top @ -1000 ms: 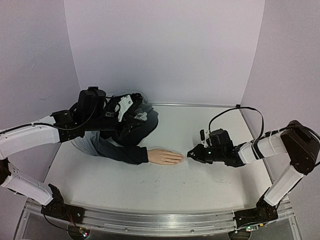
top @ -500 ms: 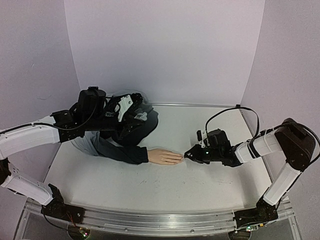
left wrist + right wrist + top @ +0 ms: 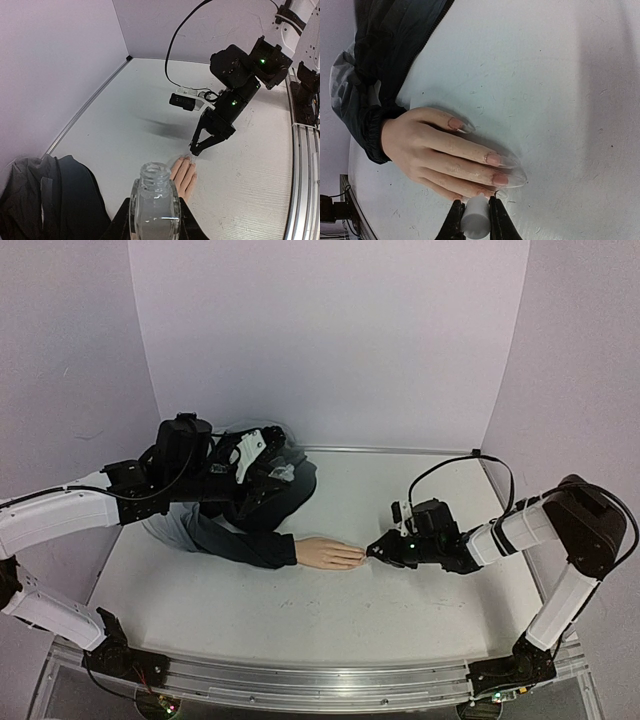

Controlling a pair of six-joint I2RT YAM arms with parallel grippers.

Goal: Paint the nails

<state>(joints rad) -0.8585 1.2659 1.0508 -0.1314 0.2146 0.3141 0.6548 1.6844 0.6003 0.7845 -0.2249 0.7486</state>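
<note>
My right gripper (image 3: 372,551) has crept leftward over the last second and now sits just off the fingertips of the mannequin hand (image 3: 328,553), while the left arm hasn't budged. Starting nearest me, the white table (image 3: 300,640) runs out from the arm bases. The mannequin hand lies flat on it about midway across, palm down, fingers pointing toward my right arm. From the right wrist camera I can see the nails (image 3: 499,160), long and pinkish with clear tips. My right fingers are pinched on a small white cap (image 3: 474,216) right beside the tip of the finger closest to that camera; I can't tell whether anything touches the nail. A black cable (image 3: 450,465) loops up behind that gripper. The dark sleeve (image 3: 255,545) runs from the wrist back to the crumpled jacket (image 3: 250,505) farther away on the left. Over the jacket hangs my left gripper (image 3: 268,460), clamped on a clear bottle (image 3: 155,205) held upright with its threaded neck uncapped. Beyond everything stands the pale back wall (image 3: 330,340).
</note>
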